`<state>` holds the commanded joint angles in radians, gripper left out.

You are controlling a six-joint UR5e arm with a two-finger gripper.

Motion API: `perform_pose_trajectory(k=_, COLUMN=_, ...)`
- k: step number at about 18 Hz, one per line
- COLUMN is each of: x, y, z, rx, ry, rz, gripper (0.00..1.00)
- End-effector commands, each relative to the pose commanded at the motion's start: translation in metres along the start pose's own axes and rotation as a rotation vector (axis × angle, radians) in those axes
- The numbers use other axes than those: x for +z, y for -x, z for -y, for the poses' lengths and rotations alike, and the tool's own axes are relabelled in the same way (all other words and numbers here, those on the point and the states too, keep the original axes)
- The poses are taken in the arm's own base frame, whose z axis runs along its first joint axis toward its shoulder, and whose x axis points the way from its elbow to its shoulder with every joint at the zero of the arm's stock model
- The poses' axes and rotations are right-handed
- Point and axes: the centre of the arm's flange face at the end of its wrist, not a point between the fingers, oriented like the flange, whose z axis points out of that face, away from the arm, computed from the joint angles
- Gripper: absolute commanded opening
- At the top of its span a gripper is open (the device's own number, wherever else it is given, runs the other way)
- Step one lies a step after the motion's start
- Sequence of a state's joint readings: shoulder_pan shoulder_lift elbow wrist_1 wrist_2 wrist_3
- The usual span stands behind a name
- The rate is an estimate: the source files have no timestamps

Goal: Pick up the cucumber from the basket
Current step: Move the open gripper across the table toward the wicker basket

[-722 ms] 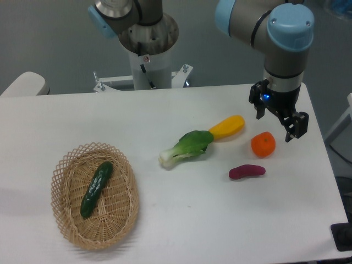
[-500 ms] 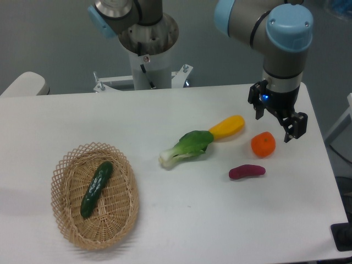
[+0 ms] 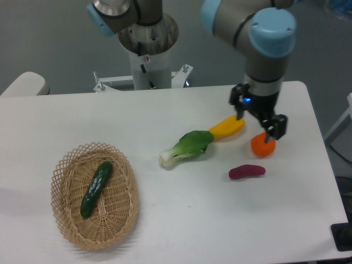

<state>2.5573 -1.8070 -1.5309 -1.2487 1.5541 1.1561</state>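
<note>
Looks like a robotics lab from my remote feed: plain white table (image 3: 165, 220), bare grey wall (image 3: 49, 44), arm's pedestal (image 3: 149, 66) bolted on a bracket at the table edge, toy-like vegetables laid out as test props.

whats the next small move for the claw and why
Probably keep travelling left across the table toward the basket. The claw hangs open and empty above the yellow vegetable and the orange, while the cucumber lies untouched in the basket, far to the left.
</note>
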Motion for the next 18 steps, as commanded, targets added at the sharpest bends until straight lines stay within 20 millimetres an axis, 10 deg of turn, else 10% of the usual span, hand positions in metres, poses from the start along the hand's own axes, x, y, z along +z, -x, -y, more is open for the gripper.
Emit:
perform_pose_trajectory(k=9, x=0.018, y=-0.094, z=0.092, rx=-0.315, ry=-0.044, rz=-0.098, gripper=1.00)
perform_pose_trajectory(k=18, x=0.086, y=-0.177, z=0.152, rx=-0.291, ry=-0.032, rz=-0.200, gripper=1.00)
